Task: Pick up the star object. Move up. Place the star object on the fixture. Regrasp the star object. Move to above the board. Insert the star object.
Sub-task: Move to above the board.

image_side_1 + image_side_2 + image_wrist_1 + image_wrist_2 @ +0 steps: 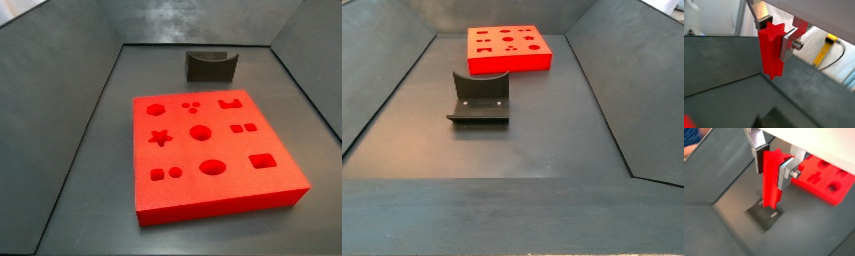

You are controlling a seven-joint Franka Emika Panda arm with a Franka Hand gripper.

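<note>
In both wrist views the gripper (772, 165), fingers pinching the upright star object (771, 178), hangs high above the fixture (767, 214), so carrying the star to the board likely follows.

We see the gripper (776, 30) with fingers (789, 43) of flat, brushed silver metal clamped on the star object (770, 50), which looks like smooth, matt red plastic. The board (210, 152) has the same matt red finish. The fixture (480, 97) looks dark, dull grey, and the floor (529, 140) matt grey.
</note>
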